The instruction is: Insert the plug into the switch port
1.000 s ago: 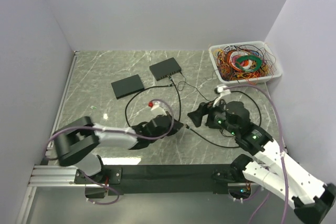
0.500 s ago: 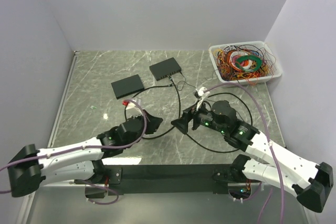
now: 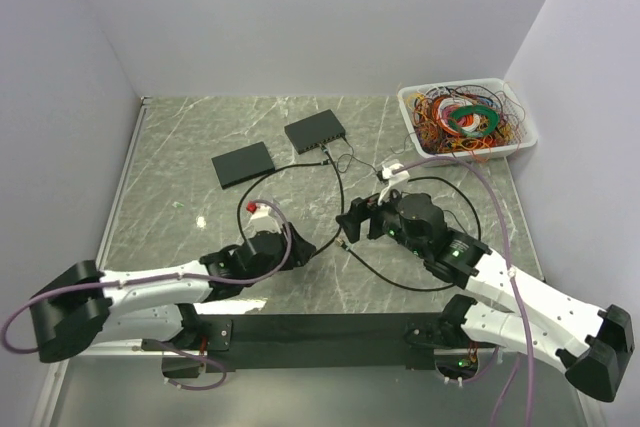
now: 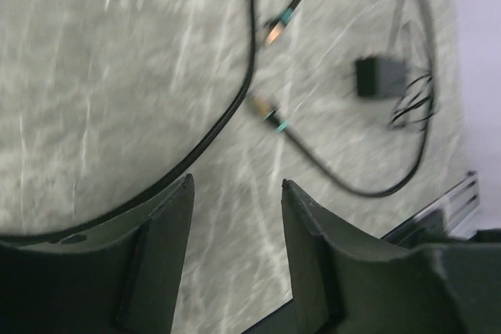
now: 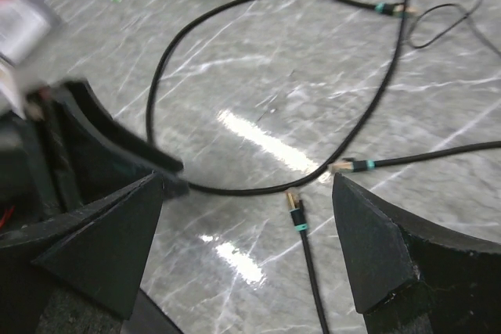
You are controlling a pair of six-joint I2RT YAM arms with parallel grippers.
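Barely begun, judging by the layout. Nothing in the left gripper (image 4: 235, 185), its fingers (image 4: 164, 240) spread over the bare marble table (image 3: 180, 147). Likewise nothing in the right gripper (image 5: 249, 181), spread wide. Between the two grippers, lying flat and untouched, a loose plug (image 5: 293, 201) just beside a second free plug (image 5: 342, 167) — neither pinched. Well apart at the far side, the switch (image 3: 315, 132), with a flat black box (image 3: 243, 163) near it. Left to do, by this reckoning — grasp one plug, carry it across, line it up with a port, push home.
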